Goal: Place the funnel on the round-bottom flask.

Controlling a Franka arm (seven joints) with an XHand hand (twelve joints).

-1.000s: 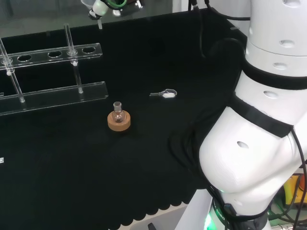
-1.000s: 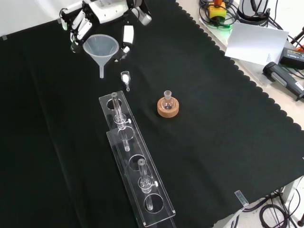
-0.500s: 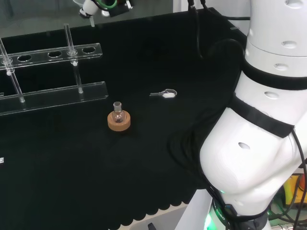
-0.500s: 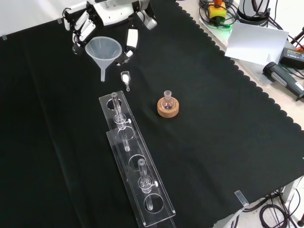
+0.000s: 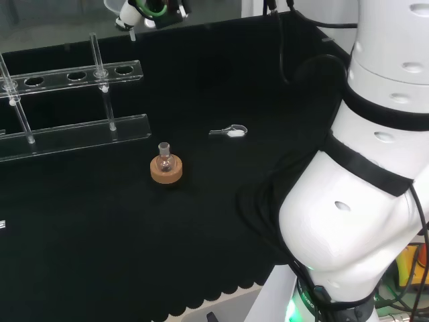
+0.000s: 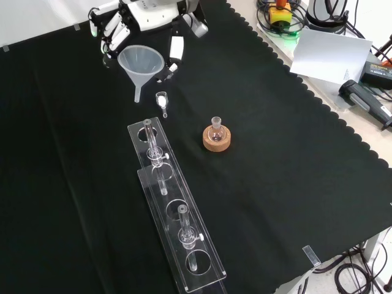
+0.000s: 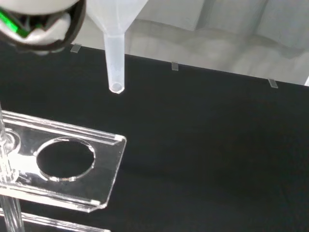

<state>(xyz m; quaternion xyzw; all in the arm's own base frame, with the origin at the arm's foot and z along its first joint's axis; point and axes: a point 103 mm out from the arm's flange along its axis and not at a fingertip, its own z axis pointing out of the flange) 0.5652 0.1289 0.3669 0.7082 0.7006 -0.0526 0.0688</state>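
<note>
Funnel (image 6: 141, 63): clear plastic, wide cone, narrow stem pointing down.
Hand (image 6: 147, 15): fingers curled round funnel rim, above tabletop (image 6: 275, 159).

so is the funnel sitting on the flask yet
No, in the front view the robot hand holds the funnel up and to the left of the flask on its cork ring.

A robotics lab bench draped in black cloth (image 6: 275, 153). Chemistry ware stands on it: a clear test-tube rack (image 6: 174, 208), a small flask (image 6: 215, 128) on a cork ring (image 6: 217, 139). Cables (image 6: 343, 24) and papers (image 6: 331, 55) crowd the bench edge at two o'clock in the front view.
</note>
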